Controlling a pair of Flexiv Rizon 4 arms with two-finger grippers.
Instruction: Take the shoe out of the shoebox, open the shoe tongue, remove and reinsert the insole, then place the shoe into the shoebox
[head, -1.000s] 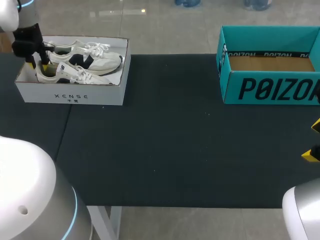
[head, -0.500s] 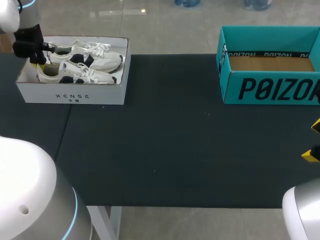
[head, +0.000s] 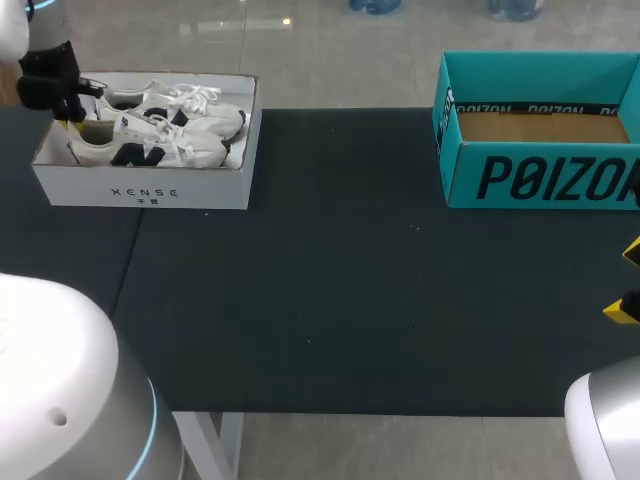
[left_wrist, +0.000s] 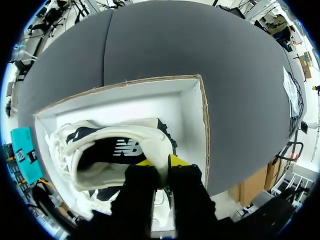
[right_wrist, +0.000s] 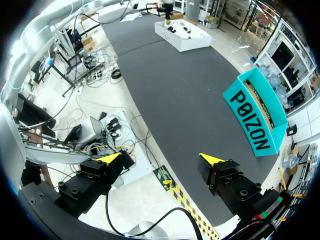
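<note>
Gripping a soft trainer by the heel, inside its box

On the dark tabletop (head: 350, 280), the white shoebox (head: 140, 190) sits at the far left corner. The near shoe (head: 150, 150) lies in it beside its twin (head: 190, 105), heel rim pinched between the left jaws. Light and padded, it will likely sag toe-down, so the stiffer heel looks the best hold. The right jaws gape wide, holding nothing, off the tabletop's right edge.

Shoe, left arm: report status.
Left gripper shut on shoe at heel, inside white shoebox. Right gripper open, empty, far from shoebox. Second shoe lies alongside.
</note>
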